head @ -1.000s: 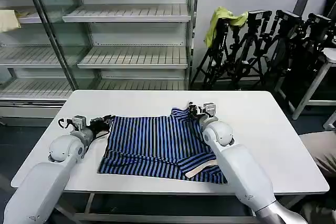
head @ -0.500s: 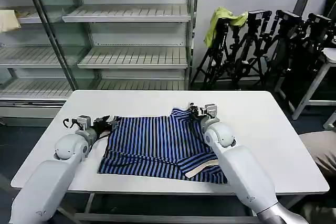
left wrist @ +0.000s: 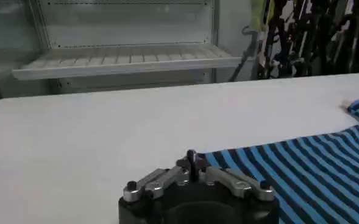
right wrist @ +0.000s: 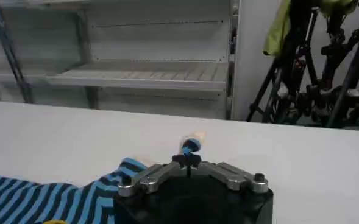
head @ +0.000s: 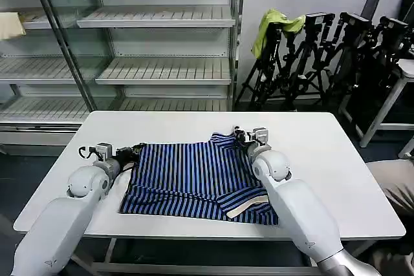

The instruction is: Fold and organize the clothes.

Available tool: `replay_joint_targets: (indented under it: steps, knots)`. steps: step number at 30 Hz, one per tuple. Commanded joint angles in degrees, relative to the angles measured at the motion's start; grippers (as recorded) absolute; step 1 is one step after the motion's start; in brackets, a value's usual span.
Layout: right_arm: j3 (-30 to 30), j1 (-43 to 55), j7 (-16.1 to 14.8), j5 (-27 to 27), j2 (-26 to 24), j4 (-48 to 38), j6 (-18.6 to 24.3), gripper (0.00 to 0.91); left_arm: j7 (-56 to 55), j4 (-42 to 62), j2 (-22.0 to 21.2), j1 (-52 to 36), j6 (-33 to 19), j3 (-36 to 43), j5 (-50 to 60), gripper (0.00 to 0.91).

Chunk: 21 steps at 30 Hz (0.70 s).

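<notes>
I have the short-sleeved shirt with narrow blue and black stripes [head: 194, 176] lying partly folded on the white rectangular table [head: 336, 159], a cream cuff or collar edge [head: 246, 208] showing at its near right corner.

Left gripper [head: 132, 152] sits at the shirt's far-left corner. In the left wrist view its fingers look drawn together with striped hem right at the tips; whether cloth is actually caught I can't tell.

Right gripper [head: 240, 135] is at the far-right corner, pressed together on a small tuft of striped fabric [right wrist: 190, 146] that pokes up between the tips.

Handling, as I judge it: light, limp knit with no stiffness. It will sag and drag on the tabletop and slide out of a shallow pinch. Best held at corners or along the hemmed edges, both sides lifted evenly so the fold doesn't skew.
</notes>
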Motion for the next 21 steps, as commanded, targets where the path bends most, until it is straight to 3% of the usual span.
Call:
replay_joint_targets:
  steps: [1,12,21]
  knots:
    - [0.2,-0.2,0.1,0.0,-0.1,1.0,0.0,0.0,-0.2,-3.5,0.7,1.2,-1.2,-0.8,-0.7,0.01]
    - [2.2,-6.8,-0.5,0.8,-2.7,11.4,-0.2,0.0,-1.4,-11.7,2.1,6.7,-1.6,-4.2,-1.9,0.01]
    - [5.2,-14.0,-0.9,0.4,-3.9,20.1,0.4,0.0,-1.6,-19.2,1.7,16.3,-1.8,-10.1,-0.7,0.01]
